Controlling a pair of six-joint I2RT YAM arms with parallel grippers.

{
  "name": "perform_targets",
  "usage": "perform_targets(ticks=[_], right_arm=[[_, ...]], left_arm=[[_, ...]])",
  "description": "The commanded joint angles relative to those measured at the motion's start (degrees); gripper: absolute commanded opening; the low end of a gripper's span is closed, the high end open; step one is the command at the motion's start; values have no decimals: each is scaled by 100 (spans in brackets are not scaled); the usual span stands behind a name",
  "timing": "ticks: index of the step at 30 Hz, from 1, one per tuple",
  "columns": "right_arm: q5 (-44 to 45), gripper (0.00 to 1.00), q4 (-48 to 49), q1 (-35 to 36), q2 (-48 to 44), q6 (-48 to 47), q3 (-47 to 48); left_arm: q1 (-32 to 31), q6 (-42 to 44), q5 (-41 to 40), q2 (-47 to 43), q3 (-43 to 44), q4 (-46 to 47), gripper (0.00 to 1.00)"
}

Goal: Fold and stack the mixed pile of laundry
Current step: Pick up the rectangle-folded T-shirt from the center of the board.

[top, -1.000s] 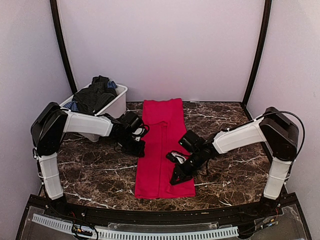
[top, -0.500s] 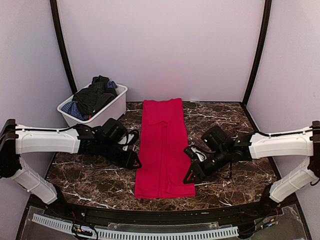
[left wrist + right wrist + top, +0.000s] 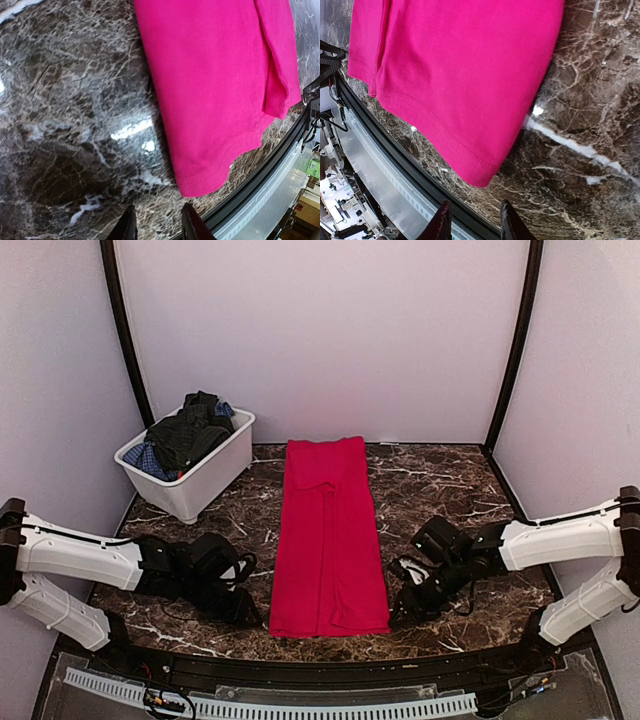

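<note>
A red cloth lies flat as a long narrow strip down the middle of the marble table. In the last second both arms have dropped back from its middle to its near corners, the left gripper just beside the left corner and the right gripper just beside the right, each with fingers slightly parted and empty, probably ready to pinch the near hem for the next fold. The other laundry sits heaped in the white bin at far left, mostly hidden, and from above the dark fingertips are lost against the dark table.
</note>
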Motion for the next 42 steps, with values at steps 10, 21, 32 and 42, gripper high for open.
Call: perform_targets(ticks=[10,21,32,42], right_arm=[[-259,28,977,-70,867,-1,-80],[-416,20,1253,-62,1094,57,-61],[-448,0,1147,311,822,93,-68],[331,0,333,467,283,-223,630]], left_arm=[[-404,-147,80,1072,367,699,29],[-600,-249,100,1207,317,786,17],[-1046,134,117,928,533,682,0],[-1070,490,-248,639,987,523,0]])
